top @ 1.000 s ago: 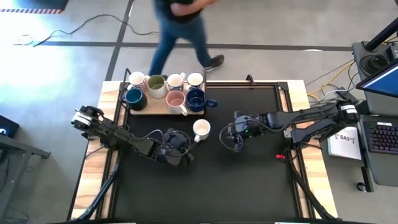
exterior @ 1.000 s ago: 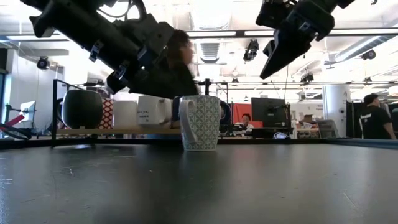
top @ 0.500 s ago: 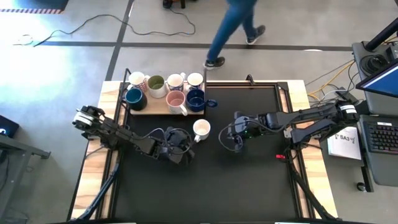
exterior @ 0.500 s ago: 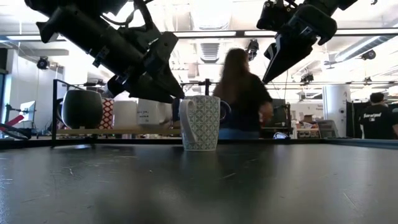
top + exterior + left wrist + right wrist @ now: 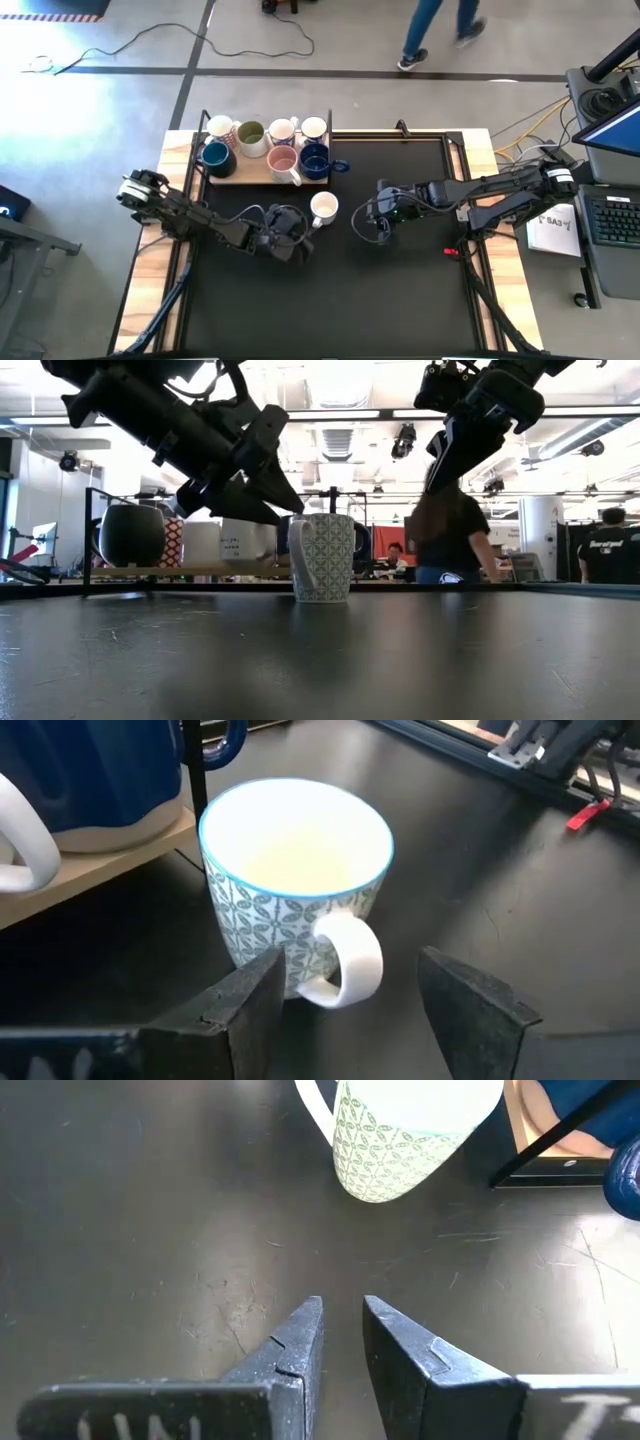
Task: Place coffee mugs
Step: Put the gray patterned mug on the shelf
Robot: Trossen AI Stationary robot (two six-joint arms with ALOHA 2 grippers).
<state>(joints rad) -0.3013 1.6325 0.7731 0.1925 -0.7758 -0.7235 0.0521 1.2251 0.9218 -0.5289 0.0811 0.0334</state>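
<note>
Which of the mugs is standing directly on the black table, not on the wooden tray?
The white patterned mug, standing alone on the table between the two grippers. The other seven mugs sit together on the wooden tray at the far edge.

Patterned mug (image 5: 290,880): glossy glazed ceramic. Table mat (image 5: 130,1230): matt black, finely scratched. Tray (image 5: 90,860): pale, unfinished wood.

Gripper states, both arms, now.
Left gripper: open, holding nothing, fingers either side of the patterned mug's handle.
Right gripper: fingers nearly together, a narrow gap between them, holding nothing, above the table.
</note>
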